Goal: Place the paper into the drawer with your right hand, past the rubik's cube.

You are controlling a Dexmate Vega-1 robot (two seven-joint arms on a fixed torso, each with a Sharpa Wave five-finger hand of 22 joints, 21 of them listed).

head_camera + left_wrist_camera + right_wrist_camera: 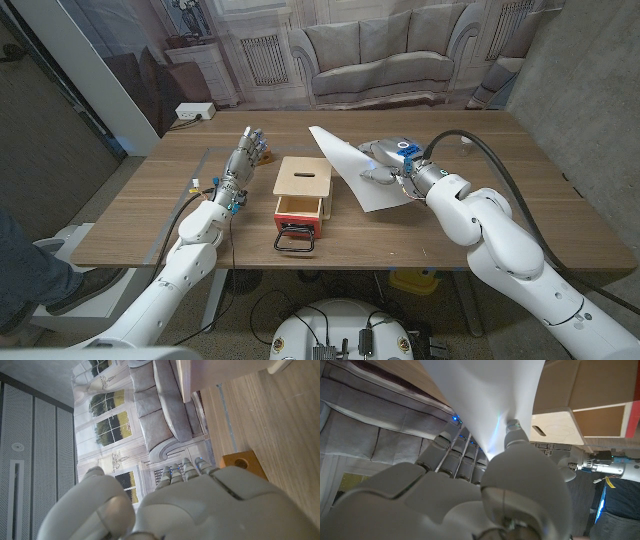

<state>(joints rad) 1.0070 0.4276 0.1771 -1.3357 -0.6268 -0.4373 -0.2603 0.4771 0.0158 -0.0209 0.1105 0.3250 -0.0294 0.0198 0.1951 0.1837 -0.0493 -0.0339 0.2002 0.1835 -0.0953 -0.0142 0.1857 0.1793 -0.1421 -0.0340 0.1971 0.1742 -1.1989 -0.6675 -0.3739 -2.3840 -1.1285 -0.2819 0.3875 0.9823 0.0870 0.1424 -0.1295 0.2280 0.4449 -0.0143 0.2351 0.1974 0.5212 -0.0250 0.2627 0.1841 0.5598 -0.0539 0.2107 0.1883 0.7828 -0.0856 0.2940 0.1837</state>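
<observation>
A white sheet of paper is held tilted to the right of the drawer box, its far corner lifted and its near edge above the table. My right hand pinches it near the middle; in the right wrist view the paper runs between my thumb and fingers. The small wooden drawer box sits mid-table with its red-faced drawer pulled out toward me, black handle in front. My left hand is raised left of the box, fingers apart and holding nothing.
The wooden table has bare room to the right and at the back. A white power strip lies at the far left corner. A person's leg shows at the left edge. A printed sofa backdrop stands behind.
</observation>
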